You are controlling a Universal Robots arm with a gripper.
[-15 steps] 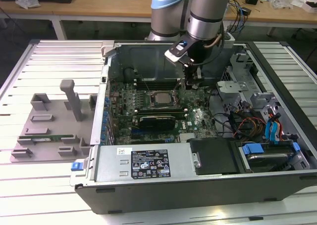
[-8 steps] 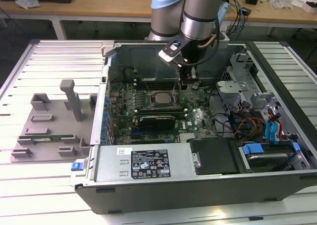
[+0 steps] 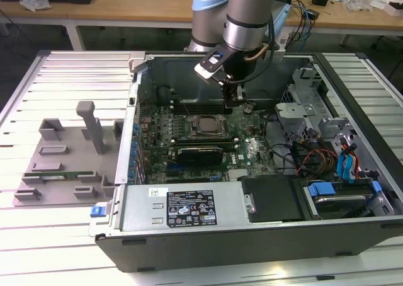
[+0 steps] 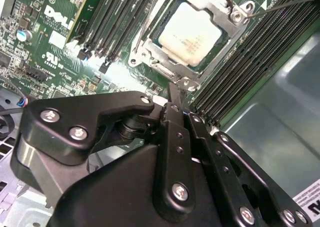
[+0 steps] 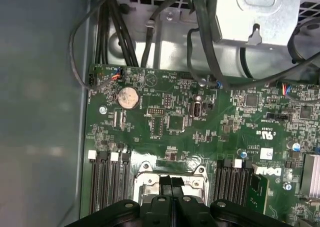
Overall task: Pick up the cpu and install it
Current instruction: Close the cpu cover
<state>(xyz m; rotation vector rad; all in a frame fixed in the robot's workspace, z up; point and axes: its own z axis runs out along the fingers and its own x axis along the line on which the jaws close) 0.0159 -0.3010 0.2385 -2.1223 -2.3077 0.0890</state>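
One cpu [image 4: 190,32] sits in its socket [image 4: 148,53]; one tool [image 4: 173,91], fingers pressed together, holds nothing.

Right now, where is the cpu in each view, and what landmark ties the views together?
Exterior view: the cpu lies mid-motherboard, to the exterior view's left of the gripper.
Second wrist view: pale square beyond the gripper.
First wrist view: hidden behind the gripper.
Shared landmark: the metal socket frame around it.
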